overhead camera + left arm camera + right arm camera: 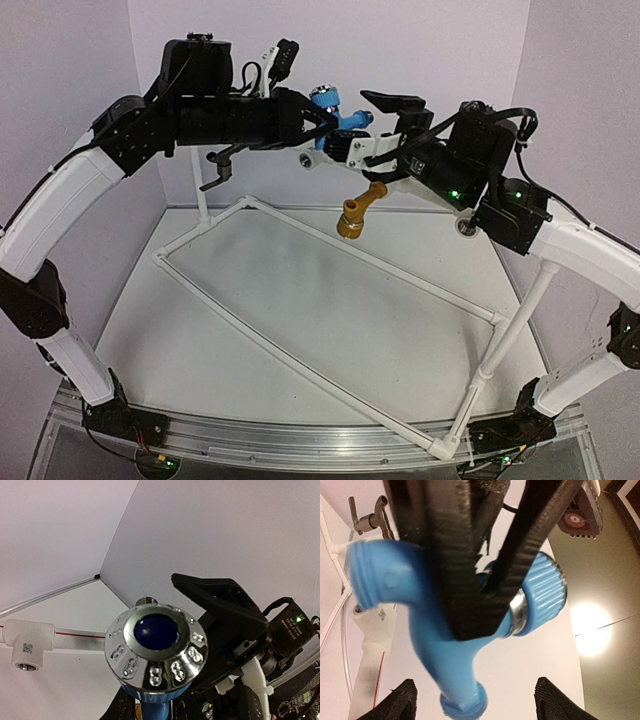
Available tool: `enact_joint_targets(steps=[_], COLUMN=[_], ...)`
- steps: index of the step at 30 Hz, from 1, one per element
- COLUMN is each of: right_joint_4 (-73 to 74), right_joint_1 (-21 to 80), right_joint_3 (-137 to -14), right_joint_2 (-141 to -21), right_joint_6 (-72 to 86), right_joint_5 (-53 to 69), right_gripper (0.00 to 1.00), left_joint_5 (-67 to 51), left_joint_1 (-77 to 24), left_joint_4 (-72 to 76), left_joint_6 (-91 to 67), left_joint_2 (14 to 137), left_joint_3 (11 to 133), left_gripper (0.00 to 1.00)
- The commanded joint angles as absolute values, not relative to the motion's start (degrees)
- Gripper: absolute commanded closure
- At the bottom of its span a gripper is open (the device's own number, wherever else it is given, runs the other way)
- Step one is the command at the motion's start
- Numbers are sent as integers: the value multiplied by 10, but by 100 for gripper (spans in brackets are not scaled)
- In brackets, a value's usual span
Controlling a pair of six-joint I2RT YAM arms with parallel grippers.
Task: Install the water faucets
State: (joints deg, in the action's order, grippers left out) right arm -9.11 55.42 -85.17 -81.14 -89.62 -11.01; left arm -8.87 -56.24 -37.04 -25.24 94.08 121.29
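At the table's (300, 300) far-left corner, a black faucet (222, 165) sits on an upright of the white pipe frame (400, 273). High over the far edge, the left gripper (325, 125) clamps the blue faucet (345, 120) just under its ribbed knob. The knob is up and the long axis runs rightward. Just below, the mustard faucet (358, 212) slants down to the left. The right gripper (385, 125) faces the blue one with its fingers spread wide and clear of it. Pale walls close in the white table.

tabletop (330, 345) inside pipe frame (380, 264) open, yellow faucet (358, 212) hangs mid-air centre rear, black faucet (222, 168) blocks rear L
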Motion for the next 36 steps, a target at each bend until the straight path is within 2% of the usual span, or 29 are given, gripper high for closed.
enact_joint_targets(steps=[1,4,14,18,22,25,28,30,33,36], right_joint_4=[-63,-57,-31,-27,-23,-23,-24,-26,-31,-41], right_joint_1=[555,555,555,555,555,555,555,555,555,556], right_joint_3=[-870,-872,-875,-878,-875,-873,-878,-884,-895,-903], right_joint_2=[-783,-781,-768,-767,-765,-765,-769,-774,-783,-789], right_joint_6=[-864,-861,-859,-861,-863,-864,-863,-857,-845,-835], right_joint_5=[-98,-95,-57,-50,-46,-55,-69,-81,-98,-108], right_gripper=[25,28,61,69,87,98,100,100,100,100], left_joint_5=[-137,-168,-198,-195,-183,-182,-184,-185,-180,-174], left_joint_1=[-561,-561,-561,-561,-561,-561,-561,-561,-561,-561], left_joint_4=[-320,-328,-373,-377,-377,-382,-389,-392,-388,-373], left_joint_6=[-232,-228,-225,-227,-227,-226,-226,-227,-229,-236], left_joint_2=[897,895,913,916,916,917,919,918,912,906], left_joint_3=[1203,1203,1234,1235,1232,1230,1228,1222,1206,1187], left_gripper=[100,100,100,100,98,86,66,57,49,48])
